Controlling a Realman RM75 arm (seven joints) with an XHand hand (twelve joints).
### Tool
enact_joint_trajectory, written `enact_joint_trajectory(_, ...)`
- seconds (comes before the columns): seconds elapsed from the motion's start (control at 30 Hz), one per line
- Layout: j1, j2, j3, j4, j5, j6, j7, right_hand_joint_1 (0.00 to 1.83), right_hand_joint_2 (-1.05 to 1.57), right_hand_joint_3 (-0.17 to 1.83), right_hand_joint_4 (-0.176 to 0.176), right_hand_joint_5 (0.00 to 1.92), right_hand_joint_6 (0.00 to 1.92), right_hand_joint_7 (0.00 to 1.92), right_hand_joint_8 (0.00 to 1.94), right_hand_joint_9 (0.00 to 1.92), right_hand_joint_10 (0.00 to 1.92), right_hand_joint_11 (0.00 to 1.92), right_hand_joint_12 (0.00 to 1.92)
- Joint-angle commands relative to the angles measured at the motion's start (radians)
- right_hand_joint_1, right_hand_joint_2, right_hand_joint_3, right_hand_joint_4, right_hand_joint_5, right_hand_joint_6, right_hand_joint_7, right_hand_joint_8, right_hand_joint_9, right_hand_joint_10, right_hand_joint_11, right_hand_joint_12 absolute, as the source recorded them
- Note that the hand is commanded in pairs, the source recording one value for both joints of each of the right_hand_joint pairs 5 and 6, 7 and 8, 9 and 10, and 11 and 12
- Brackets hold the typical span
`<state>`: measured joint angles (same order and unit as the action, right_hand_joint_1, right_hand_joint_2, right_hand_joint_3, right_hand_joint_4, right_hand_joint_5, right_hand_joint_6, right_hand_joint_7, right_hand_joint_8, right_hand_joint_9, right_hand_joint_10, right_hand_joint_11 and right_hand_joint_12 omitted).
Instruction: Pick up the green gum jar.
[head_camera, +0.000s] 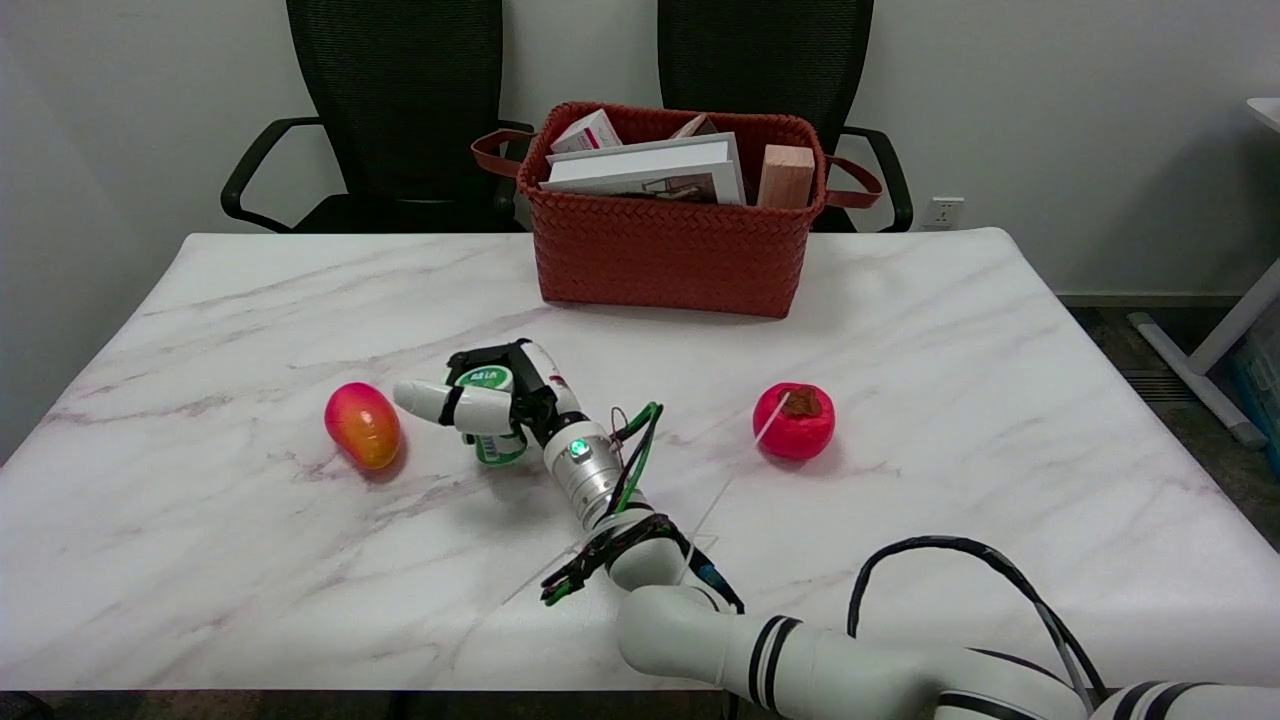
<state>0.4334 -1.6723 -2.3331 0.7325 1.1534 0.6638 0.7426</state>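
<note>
Right hand (495, 400) wrapped around the jar (487, 380) near the middle of the bench (250, 560), fingers (430, 398) clamped on it from both sides. Only the jar's green-and-white top and a green edge at its lower side visible between them; the rest hidden by the hand. Cannot tell whether lifted or resting on the marble. One white finger jutting left past the jar, toward the mango (362, 424). Mango lying near, to the left of the hand, apart from it. Red fruit (794, 420) with a brown stem patch, well apart to the right. Arm (800, 660) reaching in from the lower right, green and black wires looped at the wrist. Woven red basket (672, 250) at the far side, behind the hand, holding a book (650, 170), a small box (586, 131) and a wooden block (785, 176). Two black chairs (400, 110) beyond the bench against the wall.
</note>
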Motion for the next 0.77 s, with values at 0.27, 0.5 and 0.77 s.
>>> enact_joint_trajectory(0.27,0.007,0.048,0.011,0.113,-0.006,0.085,-0.007,1.14,1.23,0.46,0.000,1.92,1.92,1.78,1.78,1.61,1.61,1.50,1.50)
enact_joint_trajectory(0.5,0.027,0.076,0.032,0.147,-0.006,0.107,-0.010,1.13,1.39,0.53,0.000,1.92,1.92,1.79,1.79,1.63,1.63,1.54,1.54)
enact_joint_trajectory(0.77,0.077,0.100,0.075,0.187,-0.033,0.119,-0.022,1.12,1.43,0.53,0.000,1.92,1.92,1.80,1.80,1.64,1.64,1.55,1.55)
